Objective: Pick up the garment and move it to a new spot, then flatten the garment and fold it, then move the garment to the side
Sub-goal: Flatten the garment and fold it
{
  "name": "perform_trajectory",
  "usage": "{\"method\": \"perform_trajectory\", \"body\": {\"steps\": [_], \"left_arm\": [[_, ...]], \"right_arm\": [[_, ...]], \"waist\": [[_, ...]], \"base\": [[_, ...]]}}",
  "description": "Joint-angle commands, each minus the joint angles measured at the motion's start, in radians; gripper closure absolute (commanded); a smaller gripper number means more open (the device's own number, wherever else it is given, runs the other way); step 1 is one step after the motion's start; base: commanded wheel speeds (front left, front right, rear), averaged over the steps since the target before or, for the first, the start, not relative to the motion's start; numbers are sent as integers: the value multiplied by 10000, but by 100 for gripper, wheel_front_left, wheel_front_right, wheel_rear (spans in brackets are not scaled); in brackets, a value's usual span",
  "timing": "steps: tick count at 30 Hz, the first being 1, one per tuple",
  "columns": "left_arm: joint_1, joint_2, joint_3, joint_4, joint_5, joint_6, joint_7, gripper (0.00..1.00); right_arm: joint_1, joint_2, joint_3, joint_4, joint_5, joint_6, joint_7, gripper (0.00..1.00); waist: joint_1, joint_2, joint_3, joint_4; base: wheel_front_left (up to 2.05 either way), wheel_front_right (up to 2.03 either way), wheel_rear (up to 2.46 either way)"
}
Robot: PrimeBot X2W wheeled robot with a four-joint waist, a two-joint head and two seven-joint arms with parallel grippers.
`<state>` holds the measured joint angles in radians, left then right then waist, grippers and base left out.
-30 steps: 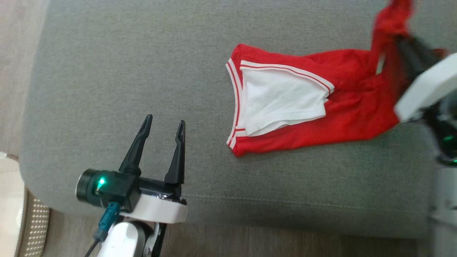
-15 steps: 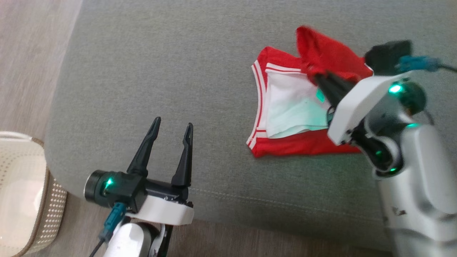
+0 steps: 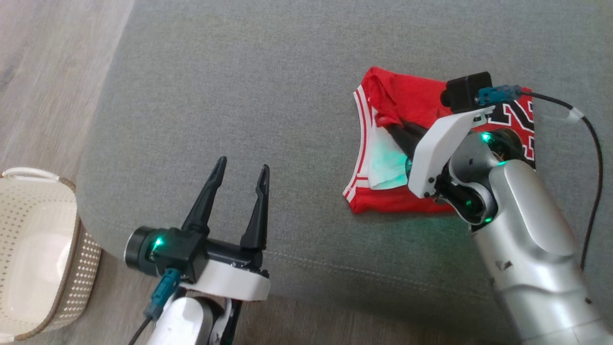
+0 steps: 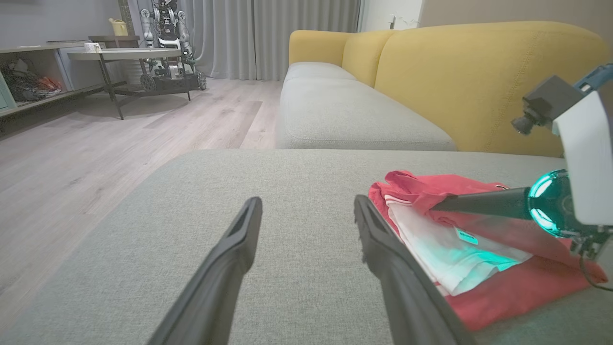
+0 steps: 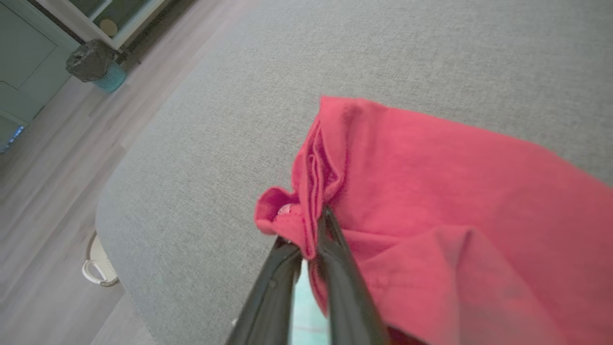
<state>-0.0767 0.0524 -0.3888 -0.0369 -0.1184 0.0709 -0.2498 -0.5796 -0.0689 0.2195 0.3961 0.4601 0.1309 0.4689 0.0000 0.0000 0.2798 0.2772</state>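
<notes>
My right gripper has its jaws almost together, leaving only a narrow slit, and a bunched red fold of the garment is pinched between the fingertips. In the right wrist view the cloth wraps over both tips and spreads away to the right as a broad red sheet. In the head view this hem is drawn across the garment's white inner panel, so that a red flap covers the upper part of the panel; white and red striped trim runs along the garment's left edge, and black numerals show at its far right, beside my wrist camera. The garment lies on the gray cushion, towards its right side, with my pale right forearm reaching over its lower right part. My left gripper has its jaws spread wide and holds nothing; it hangs above the cushion's near edge, well apart from the garment, fingers pointing away from me. A pale perforated basket stands on the wooden floor beside the cushion's left corner. A yellow sofa rises behind the cushion.
</notes>
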Motion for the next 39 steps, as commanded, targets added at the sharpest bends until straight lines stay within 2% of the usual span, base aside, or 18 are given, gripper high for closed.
{"method": "perform_trajectory", "body": {"steps": [1,6,12,17,24,30,35,39], "left_arm": [[-272,-21,222,-291,-41,44,-120,0],[-97,-22,341,-239,27,42,-120,0],[3,-22,523,-312,159,13,-120,0],[142,-22,784,-384,307,-17,-120,0],[138,-22,887,-498,386,-148,-120,0],[374,-22,962,-567,277,-28,-120,0],[623,-22,1172,-612,114,66,-120,0],[570,-22,1144,-618,153,20,-120,0]], "right_arm": [[-363,185,212,-267,298,-2,-254,0],[-533,186,235,-348,1328,-2,-765,0],[-453,142,-914,-1162,430,-2,-1518,0],[241,-456,-1554,-1779,-375,-2,-2088,0],[1358,-1701,-1422,-1894,-761,-2,-3275,0],[2180,-1784,-1741,-2172,-808,-2,-4391,0],[2891,-1758,-1080,-2394,-1339,-2,-5758,0],[2755,-1433,-569,-1667,-1963,-2,-6398,0]], "waist": [[0,0,-56,19],[0,0,-237,-139],[0,0,-450,-483],[0,0,-620,-825],[0,0,-659,-794],[0,0,-814,-708],[0,0,-898,-928],[0,0,-873,-968]], "base": [[0,0,0],[0,0,0],[0,0,0],[0,0,0],[0,0,0],[0,0,0],[0,0,0],[0,0,0]]}}
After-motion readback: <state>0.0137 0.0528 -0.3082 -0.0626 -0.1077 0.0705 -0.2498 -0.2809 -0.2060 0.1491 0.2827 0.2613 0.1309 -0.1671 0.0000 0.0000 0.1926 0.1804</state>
